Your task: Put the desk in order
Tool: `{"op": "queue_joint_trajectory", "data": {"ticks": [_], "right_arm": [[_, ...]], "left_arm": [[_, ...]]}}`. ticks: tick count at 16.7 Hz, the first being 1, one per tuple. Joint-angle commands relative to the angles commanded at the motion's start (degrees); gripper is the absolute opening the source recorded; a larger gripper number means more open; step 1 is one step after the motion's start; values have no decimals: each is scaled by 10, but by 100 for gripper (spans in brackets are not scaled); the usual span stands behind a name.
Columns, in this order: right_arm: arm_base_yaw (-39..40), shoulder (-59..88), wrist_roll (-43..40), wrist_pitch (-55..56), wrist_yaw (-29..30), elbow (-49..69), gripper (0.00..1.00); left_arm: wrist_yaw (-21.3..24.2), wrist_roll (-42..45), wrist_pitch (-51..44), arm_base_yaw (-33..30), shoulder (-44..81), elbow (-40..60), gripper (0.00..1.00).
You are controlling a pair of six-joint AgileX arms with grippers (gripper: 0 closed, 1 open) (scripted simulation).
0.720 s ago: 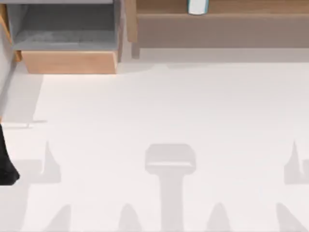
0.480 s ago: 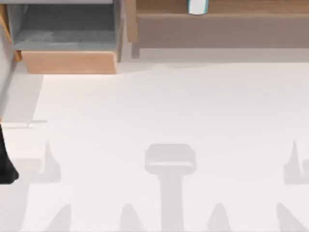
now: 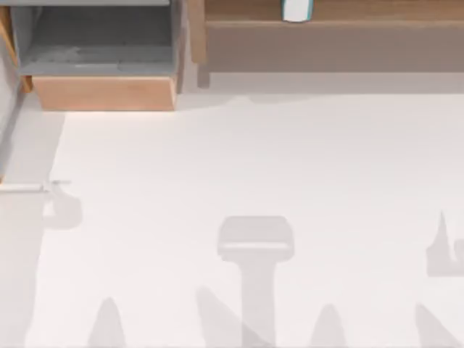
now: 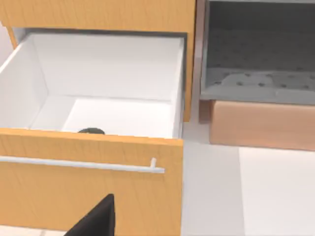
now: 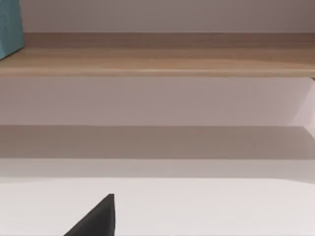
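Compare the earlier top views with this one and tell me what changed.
The black arm part at the top view's left edge has withdrawn out of frame; its shadow on the plain white flat tabletop shifted. The wood-fronted, grey-lined drawer box, the light-wood shelf rail and the small white-and-teal object on it stayed put.

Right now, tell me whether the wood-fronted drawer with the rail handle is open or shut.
Open: the drawer is pulled out, its white interior exposed behind its front panel.
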Motion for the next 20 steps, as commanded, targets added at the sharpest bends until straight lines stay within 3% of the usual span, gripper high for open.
{"op": "queue_joint_trajectory", "data": {"ticks": [13, 17, 20], "right_arm": [[0, 0, 0, 0, 0, 0, 100], [0, 0, 0, 0, 0, 0, 100], [0, 0, 0, 0, 0, 0, 100]], "left_arm": [[-7, -9, -422, 105, 853, 811, 100], [-11, -21, -519, 113, 1055, 1000, 100], [-12, -28, -568, 111, 1148, 1087, 100]]}}
